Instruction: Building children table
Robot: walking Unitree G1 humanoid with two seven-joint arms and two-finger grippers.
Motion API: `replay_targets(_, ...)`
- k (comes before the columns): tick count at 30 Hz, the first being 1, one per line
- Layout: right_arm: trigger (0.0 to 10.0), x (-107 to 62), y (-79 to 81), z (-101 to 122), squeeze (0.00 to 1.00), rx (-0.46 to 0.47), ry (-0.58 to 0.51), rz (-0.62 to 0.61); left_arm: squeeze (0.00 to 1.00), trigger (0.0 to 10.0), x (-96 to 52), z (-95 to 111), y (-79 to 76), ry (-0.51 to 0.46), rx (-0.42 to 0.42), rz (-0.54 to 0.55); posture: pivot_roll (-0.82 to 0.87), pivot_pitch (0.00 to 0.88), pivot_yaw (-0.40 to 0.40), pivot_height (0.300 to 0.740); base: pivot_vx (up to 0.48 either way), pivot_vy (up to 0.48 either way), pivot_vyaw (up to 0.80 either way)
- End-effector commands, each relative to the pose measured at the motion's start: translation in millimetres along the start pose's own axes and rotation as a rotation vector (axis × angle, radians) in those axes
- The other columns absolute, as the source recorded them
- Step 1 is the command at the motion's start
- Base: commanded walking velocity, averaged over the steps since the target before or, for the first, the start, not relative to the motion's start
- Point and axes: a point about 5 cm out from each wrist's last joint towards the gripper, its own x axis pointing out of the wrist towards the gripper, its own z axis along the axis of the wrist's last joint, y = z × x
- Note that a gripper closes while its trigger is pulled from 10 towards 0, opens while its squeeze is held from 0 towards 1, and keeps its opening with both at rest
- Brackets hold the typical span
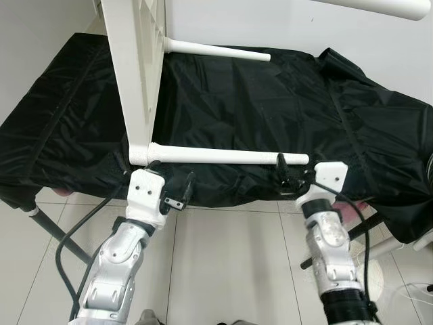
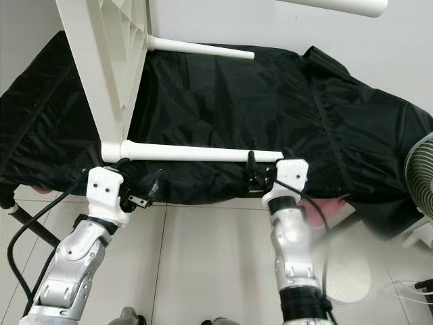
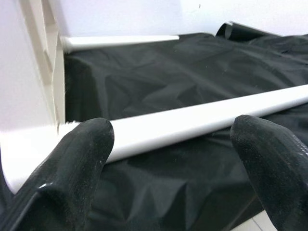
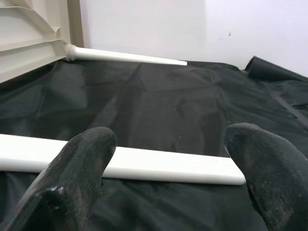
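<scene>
A white children's table lies on its side on a black cloth-covered surface. Its tabletop stands on edge at the left. The near leg runs horizontally along the cloth's front edge, and the far leg lies behind it. My left gripper is open just below the near leg's base, where it joins the tabletop corner. My right gripper is open just below that leg's free tip. In the wrist views the leg lies just beyond the spread black fingertips, and nothing is held.
Another white leg juts in at the top right. A fan stands on the tiled floor at the right. A black cable loops beside my left arm, and a dark frame leg slants down at the left.
</scene>
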Motion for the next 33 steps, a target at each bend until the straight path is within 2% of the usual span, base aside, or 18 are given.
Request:
replay_targets(1, 10.0, -3.6, -0.9, -2, 0.00, -0.003, 0.003, -0.018, 0.00, 10.0, 0.7, -5, 6.4, 0.015, 0.009, 0.109, 0.01, 0.092, -0.067, 0.740, 0.000, -0.307, 0.00)
replay_targets(3, 10.0, -3.0, 1.0, -4, 0.00, 0.003, 0.009, -0.023, 0.00, 10.0, 5.7, -9, 12.0, 0.025, 0.043, 0.121, 0.02, 0.092, -0.068, 0.740, 0.000, -0.304, 0.00)
replay_targets(18, 10.0, 1.3, -2.8, -3, 0.00, -0.010, 0.013, -0.037, 0.00, 10.0, 10.8, -11, 17.9, 0.020, 0.045, 0.160, 0.02, 0.096, -0.077, 0.740, 0.000, -0.304, 0.00)
replay_targets(23, 10.0, 3.0, -1.8, -3, 0.00, -0.017, 0.014, -0.021, 0.00, 10.0, 12.3, -12, 22.4, 0.016, 0.040, 0.217, 0.02, 0.100, -0.082, 0.740, 0.000, 0.000, 0.00)
replay_targets(28, 10.0, 3.9, -1.1, -2, 0.00, -0.014, 0.012, -0.010, 0.00, 10.0, 13.2, -16, 27.6, 0.060, 0.032, 0.264, 0.02, 0.104, -0.090, 0.740, 0.000, 0.000, 0.00)
replay_targets(33, 10.0, 4.3, -0.7, -1, 0.00, -0.026, 0.015, -0.001, 0.00, 10.0, 12.3, -19, 28.8, 0.070, 0.027, 0.231, 0.00, 0.106, -0.094, 0.740, 0.000, 0.000, 0.00)
